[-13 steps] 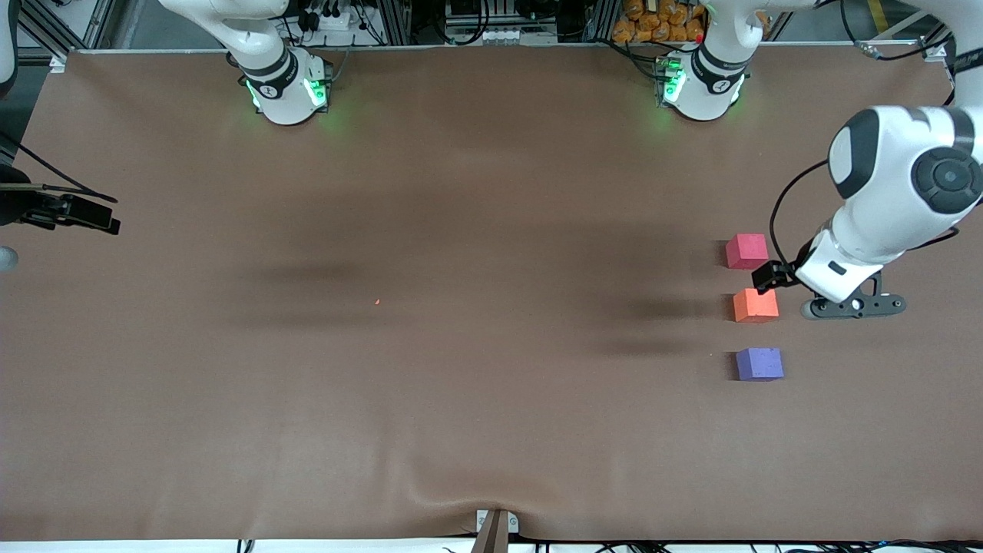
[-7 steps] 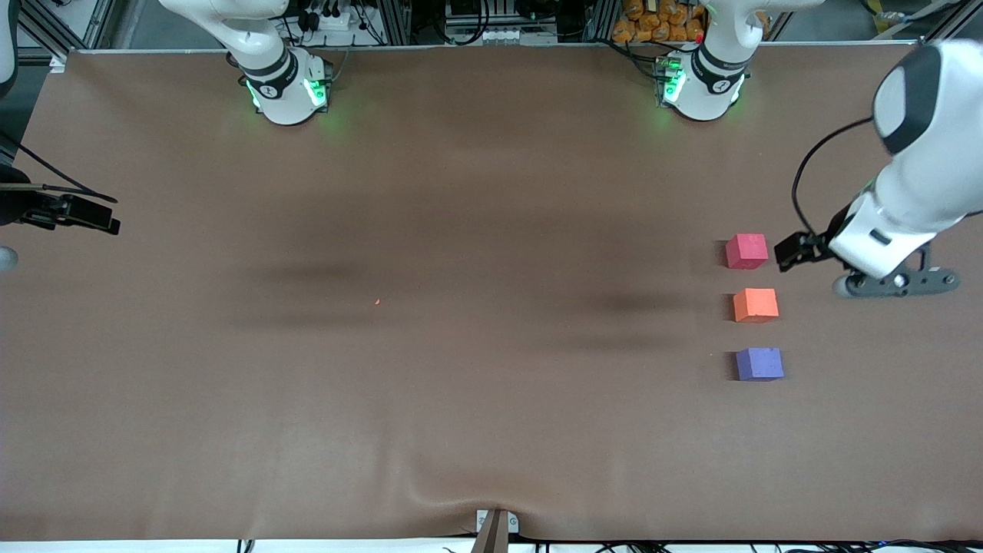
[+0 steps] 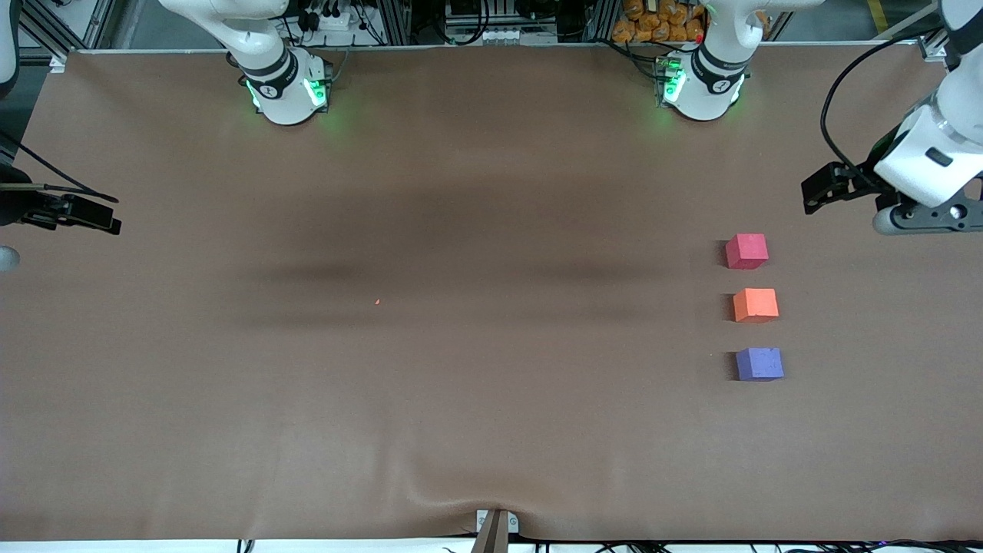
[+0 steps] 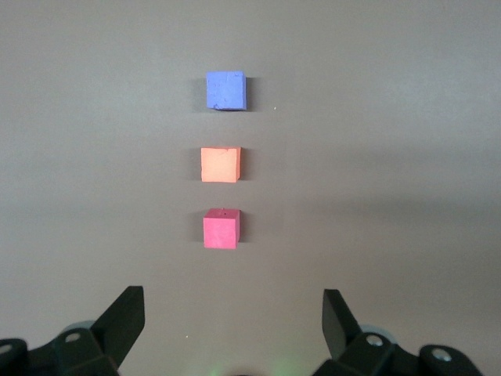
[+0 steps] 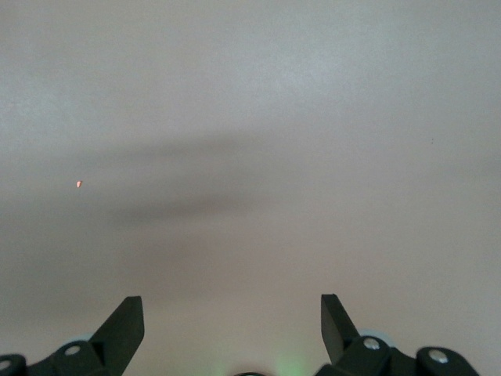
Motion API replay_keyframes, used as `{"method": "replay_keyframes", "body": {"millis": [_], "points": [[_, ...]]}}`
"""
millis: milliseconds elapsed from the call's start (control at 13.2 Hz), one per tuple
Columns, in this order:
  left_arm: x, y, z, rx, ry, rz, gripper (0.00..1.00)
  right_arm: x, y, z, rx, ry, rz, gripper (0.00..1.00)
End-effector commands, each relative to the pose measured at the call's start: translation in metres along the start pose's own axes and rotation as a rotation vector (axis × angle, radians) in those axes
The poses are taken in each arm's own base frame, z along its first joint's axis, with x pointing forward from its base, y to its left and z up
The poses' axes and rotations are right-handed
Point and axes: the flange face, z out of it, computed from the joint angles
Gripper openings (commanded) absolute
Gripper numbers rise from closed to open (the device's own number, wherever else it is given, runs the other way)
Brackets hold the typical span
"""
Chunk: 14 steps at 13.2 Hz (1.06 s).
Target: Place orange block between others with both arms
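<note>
Toward the left arm's end of the table, three cubes lie in a row. The orange block [image 3: 756,305] [image 4: 220,164] sits in the middle. The pinkish-red cube [image 3: 746,251] [image 4: 221,229] lies farther from the front camera, the purple-blue cube [image 3: 759,364] [image 4: 226,91] nearer. My left gripper [image 3: 914,203] [image 4: 232,301] hangs open and empty over bare table, apart from the cubes, by the table's end. My right gripper [image 3: 9,230] [image 5: 232,305] waits open and empty at the right arm's end of the table.
The brown table cover [image 3: 461,384] has a small bump at its front edge [image 3: 461,499]. A tiny orange speck [image 3: 377,302] [image 5: 79,184] lies near the table's middle. Both arm bases [image 3: 288,88] [image 3: 703,84] stand along the table's back edge.
My left gripper has drawn away from beside the orange block, up and toward the table's back corner. The three cubes and the right arm have not moved.
</note>
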Motion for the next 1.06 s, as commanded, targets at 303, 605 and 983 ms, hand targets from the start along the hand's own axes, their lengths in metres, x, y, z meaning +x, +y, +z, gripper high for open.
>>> {"method": "replay_keyframes", "body": {"millis": [303,605,983], "points": [[-0.012,-0.004,-0.021,-0.035,-0.056,0.084,1.00,-0.007,-0.010,-0.009,0.009,0.001,-0.023,1.00],[-0.013,-0.001,-0.023,-0.036,-0.053,0.089,1.00,-0.013,-0.003,-0.023,0.005,-0.009,-0.014,1.00],[-0.012,0.001,-0.020,-0.043,-0.057,0.080,1.00,-0.015,-0.004,-0.023,0.004,-0.027,-0.015,1.00]]}}
